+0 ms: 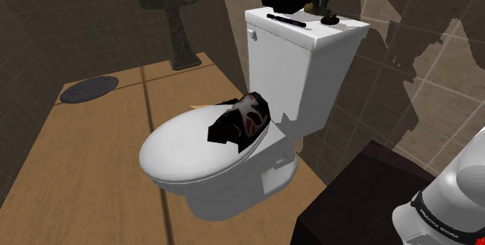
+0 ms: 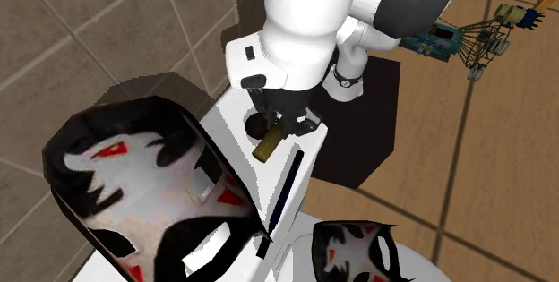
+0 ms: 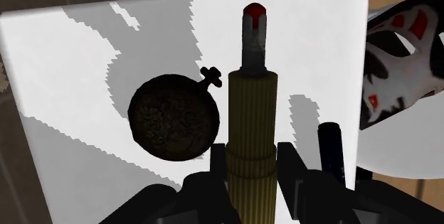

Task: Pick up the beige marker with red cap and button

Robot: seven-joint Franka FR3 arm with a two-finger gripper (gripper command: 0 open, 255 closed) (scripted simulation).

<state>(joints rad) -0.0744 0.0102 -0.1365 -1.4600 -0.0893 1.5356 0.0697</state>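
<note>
Claw (image 3: 250, 167) clenched on the marker (image 3: 250, 126) — its two black fingers (image 3: 286, 171) clasp the ribbed olive-tan barrel near one end, and the dark grey cap with its red button (image 3: 254, 8) points away from the hand. Seen from the second exterior view, the marker hangs tilted in the claw over the tank.

A white toilet (image 1: 194, 166) stands on a tan floor with its seat cover down. Its flat white tank lid (image 3: 85, 66) lies under the claw.

One black, white and red mask-like piece (image 2: 134, 182) sits on the tank lid, and a second such piece (image 1: 242, 119) rests on the seat cover.

On the tank lid a dark round thing (image 3: 172, 116) with a small knob lies just beside the marker — on the marker's other side lies a thin black stick (image 3: 331, 151).
</note>
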